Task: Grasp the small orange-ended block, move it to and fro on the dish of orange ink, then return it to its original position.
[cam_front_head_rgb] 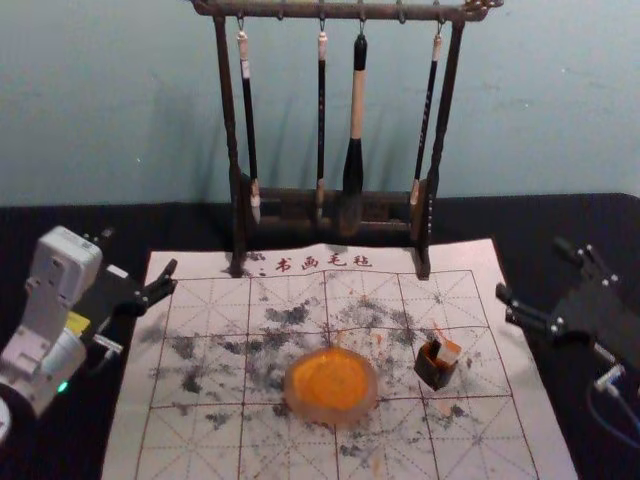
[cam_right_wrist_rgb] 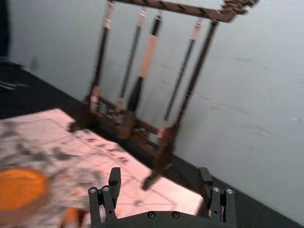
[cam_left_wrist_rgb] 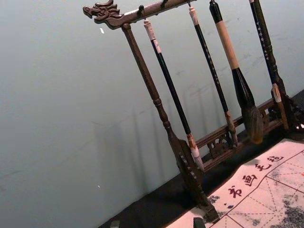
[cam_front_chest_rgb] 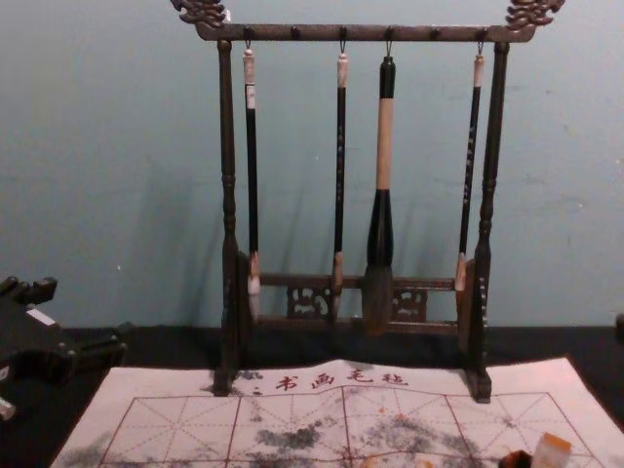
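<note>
The small pale block [cam_front_head_rgb: 447,351] with an orange end leans in a small dark square holder [cam_front_head_rgb: 434,372], right of the round dish of orange ink [cam_front_head_rgb: 332,387]. The chest view shows the block [cam_front_chest_rgb: 552,451] at its lower right edge. My right gripper [cam_front_head_rgb: 533,267] stands open over the right side, up and to the right of the block and apart from it. In the right wrist view, nothing is between the fingers of the right gripper [cam_right_wrist_rgb: 159,171], and the dish [cam_right_wrist_rgb: 21,190] lies off to one side. My left gripper [cam_front_head_rgb: 138,252] is parked open at the left.
A dark wooden rack [cam_front_head_rgb: 330,200] with several hanging brushes stands at the back of the ink-stained calligraphy mat [cam_front_head_rgb: 210,440]. Black cloth [cam_front_head_rgb: 600,215] covers the table around the mat, and a plain wall rises behind.
</note>
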`<act>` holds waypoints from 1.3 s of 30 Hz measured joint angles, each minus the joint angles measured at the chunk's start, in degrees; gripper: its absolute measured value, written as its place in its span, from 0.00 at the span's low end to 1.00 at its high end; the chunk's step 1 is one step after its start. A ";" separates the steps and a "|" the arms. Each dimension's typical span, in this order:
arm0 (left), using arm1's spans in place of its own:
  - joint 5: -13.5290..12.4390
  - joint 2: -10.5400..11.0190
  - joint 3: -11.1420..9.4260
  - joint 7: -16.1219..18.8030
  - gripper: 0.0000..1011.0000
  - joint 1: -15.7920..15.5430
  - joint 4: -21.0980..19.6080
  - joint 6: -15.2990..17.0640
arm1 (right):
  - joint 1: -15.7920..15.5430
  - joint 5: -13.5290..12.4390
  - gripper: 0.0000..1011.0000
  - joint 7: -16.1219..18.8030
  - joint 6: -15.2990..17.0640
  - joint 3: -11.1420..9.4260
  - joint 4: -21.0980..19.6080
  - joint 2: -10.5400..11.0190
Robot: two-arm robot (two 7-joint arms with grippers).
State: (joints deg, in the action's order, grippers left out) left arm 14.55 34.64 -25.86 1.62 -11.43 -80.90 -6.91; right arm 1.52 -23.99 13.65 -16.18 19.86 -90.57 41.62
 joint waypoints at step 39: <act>0.00 0.00 0.00 0.00 0.99 0.00 0.00 0.00 | 2.82 -0.84 0.99 17.12 6.92 3.53 6.57 -3.80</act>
State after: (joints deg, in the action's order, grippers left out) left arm 14.55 34.65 -25.86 1.62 -11.43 -80.90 -6.91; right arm 4.33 -24.83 30.76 -9.25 23.39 -84.00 37.82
